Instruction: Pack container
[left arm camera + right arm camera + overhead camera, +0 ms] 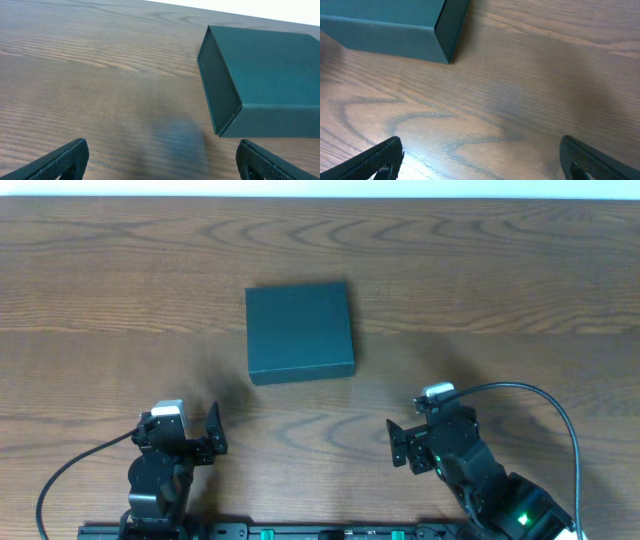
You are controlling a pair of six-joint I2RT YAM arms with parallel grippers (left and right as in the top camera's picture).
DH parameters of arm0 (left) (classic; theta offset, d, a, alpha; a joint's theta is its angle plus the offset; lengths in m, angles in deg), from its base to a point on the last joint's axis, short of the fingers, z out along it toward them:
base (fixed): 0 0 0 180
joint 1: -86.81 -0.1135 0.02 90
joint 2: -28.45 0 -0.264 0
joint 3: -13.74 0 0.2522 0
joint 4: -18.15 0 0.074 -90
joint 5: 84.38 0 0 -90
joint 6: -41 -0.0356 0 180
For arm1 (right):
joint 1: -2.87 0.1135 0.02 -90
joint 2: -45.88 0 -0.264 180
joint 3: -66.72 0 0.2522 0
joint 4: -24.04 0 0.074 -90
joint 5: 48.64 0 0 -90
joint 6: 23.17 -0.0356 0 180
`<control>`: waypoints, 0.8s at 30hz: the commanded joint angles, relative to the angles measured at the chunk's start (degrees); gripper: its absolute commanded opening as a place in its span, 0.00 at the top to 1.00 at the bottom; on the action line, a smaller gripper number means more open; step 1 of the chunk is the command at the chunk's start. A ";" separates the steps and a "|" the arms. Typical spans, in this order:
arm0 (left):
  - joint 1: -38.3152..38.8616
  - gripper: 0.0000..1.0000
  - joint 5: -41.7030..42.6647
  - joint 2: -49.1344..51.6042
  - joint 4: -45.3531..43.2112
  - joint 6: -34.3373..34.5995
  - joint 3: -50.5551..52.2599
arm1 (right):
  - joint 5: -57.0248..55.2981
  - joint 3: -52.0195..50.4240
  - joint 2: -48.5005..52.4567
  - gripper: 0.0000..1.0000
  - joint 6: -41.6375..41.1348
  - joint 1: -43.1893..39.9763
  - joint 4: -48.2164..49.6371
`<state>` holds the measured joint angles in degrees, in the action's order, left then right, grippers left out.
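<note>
The container [300, 331] is a dark teal rectangular box, lid shut, lying flat on the wooden table at mid-table. It shows at the upper right of the left wrist view [265, 80] and at the upper left of the right wrist view [395, 25]. My left gripper [200, 435] is open and empty, near the front left, apart from the box; its fingertips frame bare wood [162, 160]. My right gripper [405, 445] is open and empty, near the front right, also apart from the box [480, 160]. No snack packets are in view.
The wooden table [500, 300] stretches around the box. A black cable [545, 400] loops from the right arm, and another [75, 465] runs from the left arm. A rail [300, 532] runs along the front edge.
</note>
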<state>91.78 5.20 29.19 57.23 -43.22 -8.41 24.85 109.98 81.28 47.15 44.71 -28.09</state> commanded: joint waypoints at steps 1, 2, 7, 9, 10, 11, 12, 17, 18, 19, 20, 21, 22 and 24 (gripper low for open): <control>-0.24 0.05 -1.38 -0.55 -0.31 0.66 1.18 | -0.61 0.07 -0.15 0.01 0.68 -0.28 -0.04; -0.24 0.05 -1.57 -0.55 -0.31 0.39 1.18 | -0.61 0.07 -0.15 0.01 0.68 -0.28 -0.04; -0.24 0.05 -1.55 -0.55 -0.26 -3.28 1.18 | -0.61 0.07 -0.15 0.01 0.68 -0.28 -0.04; -0.20 0.05 -1.49 -0.55 -0.31 -4.09 1.18 | -0.61 0.07 -0.15 0.01 0.68 -0.28 -0.04; -0.20 0.05 -1.49 -0.52 -0.28 -4.09 1.18 | -0.61 0.07 -0.15 0.01 0.68 -0.28 -0.04; -0.20 0.05 -1.49 -0.52 -0.28 -4.09 1.16 | -0.61 0.07 -0.15 0.01 0.68 -0.28 -0.04; -0.20 0.05 -1.49 -0.52 -0.31 -4.09 1.16 | -0.61 0.07 -0.15 0.01 0.68 -0.28 -0.04; -0.20 0.05 -1.49 -0.52 -0.28 -4.09 1.16 | -0.61 0.07 -0.15 0.01 0.68 -0.28 -0.04; -0.20 0.05 -1.49 -0.52 -0.31 -4.09 1.16 | -0.61 0.07 -0.15 0.01 0.68 -0.28 -0.04; -0.20 0.05 -1.49 -0.52 -0.31 -4.09 1.16 | -0.61 0.07 -0.15 0.01 0.68 -0.28 -0.04; -0.20 0.05 -1.49 -0.52 -0.28 -4.09 1.16 | -0.61 0.07 -0.15 0.01 0.68 -0.28 -0.04; -0.20 0.05 -1.49 -0.52 -0.31 -4.09 1.16 | -0.61 0.07 -0.15 0.01 0.68 -0.28 -0.04; -0.20 0.05 -1.49 -0.52 -0.31 -4.09 1.16 | -0.61 0.07 -0.15 0.01 0.68 -0.28 -0.04; -0.20 0.05 -1.49 -0.52 -0.28 -4.09 1.16 | -0.61 0.07 -0.15 0.01 0.68 -0.28 -0.04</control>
<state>91.78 5.13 29.14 57.16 -46.28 -8.38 24.85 109.98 81.28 47.15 44.71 -28.07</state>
